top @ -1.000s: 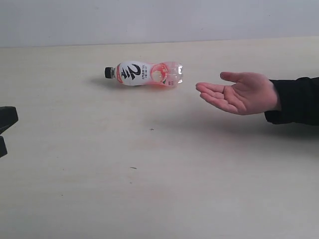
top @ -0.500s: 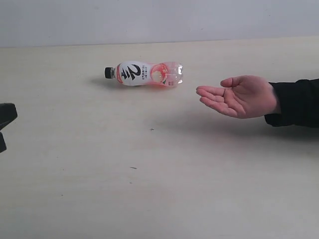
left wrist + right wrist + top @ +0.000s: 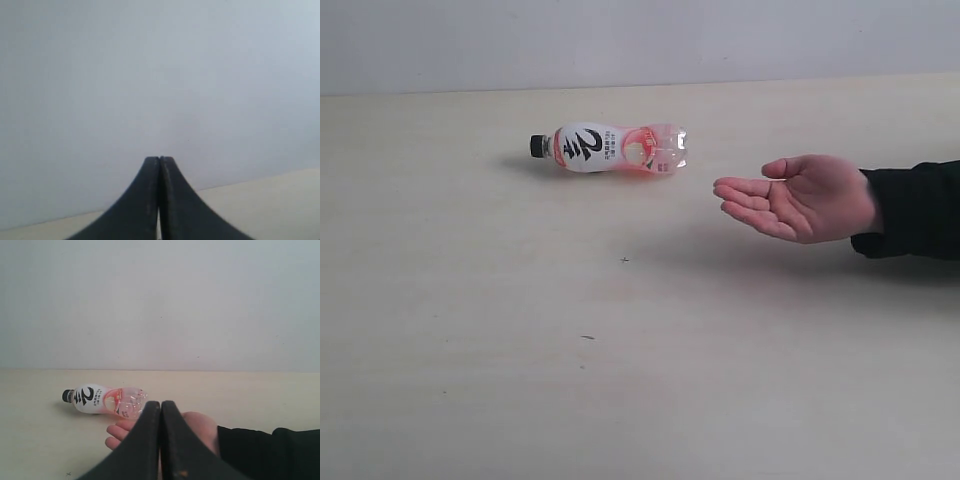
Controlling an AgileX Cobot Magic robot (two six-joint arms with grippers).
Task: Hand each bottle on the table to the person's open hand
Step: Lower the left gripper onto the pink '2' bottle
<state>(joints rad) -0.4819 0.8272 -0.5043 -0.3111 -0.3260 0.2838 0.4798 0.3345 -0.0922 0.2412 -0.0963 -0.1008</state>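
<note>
Lying on its side on the table [image 3: 620, 400], the pink-red bottle [image 3: 610, 148] is the one bottle in sight. Its black cap [image 3: 539, 146] points toward the left of the exterior view and its clear, ribbed base toward the right. A white label [image 3: 588, 147] with bold black lettering wraps the half nearer the cap, and the rest shows pink through the plastic. Nothing touches the bottle. Behind it the pale beige wood-grain top runs back to a plain grey-white wall [image 3: 620, 40].

To the right of the bottle's base, and a little nearer the camera, the person's open hand [image 3: 800, 197] is held palm up. Its fingers are together and point back toward the bottle, with the thumb raised on the far side. The hand is near the bottle but apart from it, with bare table between them. A black sleeve [image 3: 915, 210] covers the wrist. A few tiny dark specks [image 3: 625, 260] mark the table on the camera's side of the bottle.

The right gripper [image 3: 160, 403] is clenched, its two black fingers pressed flat together with nothing between them. In its wrist view the hand sits just past the tips and the bottle lies farther off, beyond the hand's fingertips. The left gripper [image 3: 159, 159] is likewise clenched on nothing, its fingers meeting in a thin seam, facing the wall with a strip of table showing past it.
</note>
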